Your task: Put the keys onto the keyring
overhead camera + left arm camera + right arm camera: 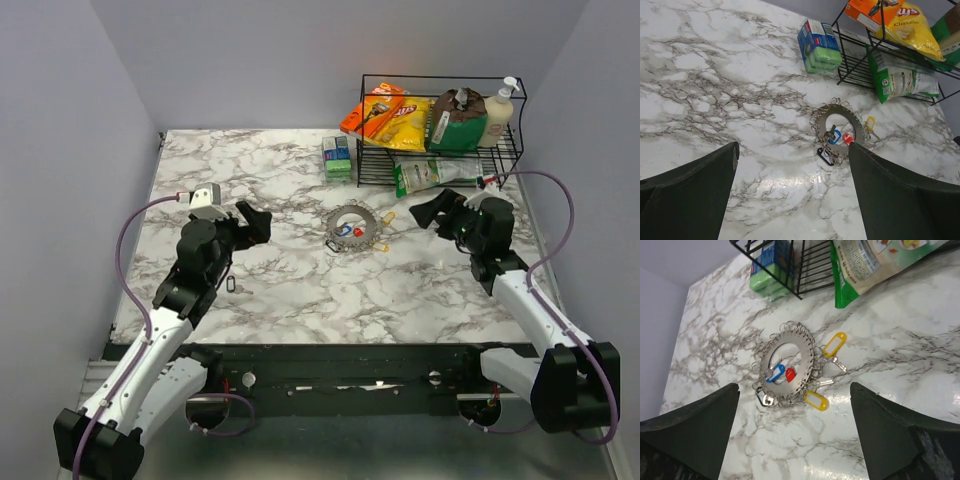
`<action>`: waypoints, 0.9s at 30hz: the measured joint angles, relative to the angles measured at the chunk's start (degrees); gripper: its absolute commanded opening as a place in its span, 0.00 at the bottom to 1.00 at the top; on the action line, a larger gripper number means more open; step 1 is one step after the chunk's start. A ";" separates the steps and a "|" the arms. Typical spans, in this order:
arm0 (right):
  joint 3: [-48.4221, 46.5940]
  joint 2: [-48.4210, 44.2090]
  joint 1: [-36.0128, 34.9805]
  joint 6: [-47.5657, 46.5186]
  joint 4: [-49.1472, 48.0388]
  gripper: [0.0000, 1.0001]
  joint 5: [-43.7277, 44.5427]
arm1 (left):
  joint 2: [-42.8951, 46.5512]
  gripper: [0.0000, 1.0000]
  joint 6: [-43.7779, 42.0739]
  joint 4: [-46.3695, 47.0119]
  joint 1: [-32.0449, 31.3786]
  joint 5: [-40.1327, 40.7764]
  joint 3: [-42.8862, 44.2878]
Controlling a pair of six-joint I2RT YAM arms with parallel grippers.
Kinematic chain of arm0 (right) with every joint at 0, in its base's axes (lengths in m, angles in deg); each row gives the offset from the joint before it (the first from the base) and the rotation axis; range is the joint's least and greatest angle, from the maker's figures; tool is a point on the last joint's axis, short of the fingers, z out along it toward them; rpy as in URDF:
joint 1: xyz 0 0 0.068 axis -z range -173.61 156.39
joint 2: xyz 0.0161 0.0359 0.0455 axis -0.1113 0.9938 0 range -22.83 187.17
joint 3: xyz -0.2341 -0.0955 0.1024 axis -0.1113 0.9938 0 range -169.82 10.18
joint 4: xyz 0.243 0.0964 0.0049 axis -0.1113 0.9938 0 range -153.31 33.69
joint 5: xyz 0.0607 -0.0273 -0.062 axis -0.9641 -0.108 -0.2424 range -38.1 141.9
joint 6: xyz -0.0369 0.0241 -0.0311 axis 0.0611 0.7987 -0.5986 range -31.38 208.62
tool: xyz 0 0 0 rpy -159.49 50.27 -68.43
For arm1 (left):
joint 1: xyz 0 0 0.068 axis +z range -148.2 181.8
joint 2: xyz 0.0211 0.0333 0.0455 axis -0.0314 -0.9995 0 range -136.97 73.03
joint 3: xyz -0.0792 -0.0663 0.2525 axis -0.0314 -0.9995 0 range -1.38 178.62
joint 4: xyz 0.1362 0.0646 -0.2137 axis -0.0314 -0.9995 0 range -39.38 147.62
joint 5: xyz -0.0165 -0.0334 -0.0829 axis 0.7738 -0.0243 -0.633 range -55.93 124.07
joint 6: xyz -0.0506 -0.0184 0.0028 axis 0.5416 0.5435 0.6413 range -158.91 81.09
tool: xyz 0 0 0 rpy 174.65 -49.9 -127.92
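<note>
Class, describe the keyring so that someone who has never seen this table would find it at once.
On the marble table, look in front of the black wire rack, toward the middle. The keyring lies flat there: a flat silver disc edged with small rings, unlike the loose yellow tags beside it.

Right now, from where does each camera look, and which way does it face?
Top external: above and behind the arm bases, looking down over the table to the wire rack; both arms show, left gripper and right gripper open.
Left wrist: on the left arm, facing forward and right at the keyring; its two dark fingers show.
Right wrist: on the right arm, facing left at the keyring; its two fingers show.
Shared: both wrist views hold the keyring and the rack's corner.
</note>
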 measured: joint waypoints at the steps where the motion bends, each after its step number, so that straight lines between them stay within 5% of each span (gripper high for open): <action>1: -0.85 1.09 -0.04 -0.17 0.50 1.00 -1.01 | 0.00 0.99 0.07 -0.11 0.00 0.04 0.42; 9: -4.94 5.42 -6.80 -4.61 7.02 1.00 -1.22 | -4.63 0.99 6.21 -2.89 0.02 4.13 1.36; 22: -19.30 21.46 -21.14 -13.11 14.67 0.99 4.37 | -14.88 0.99 5.73 -4.94 1.11 -2.05 5.99; 27: -26.73 29.27 -24.28 -15.89 17.20 0.85 6.01 | -20.52 0.99 6.75 -6.27 4.55 -6.32 8.44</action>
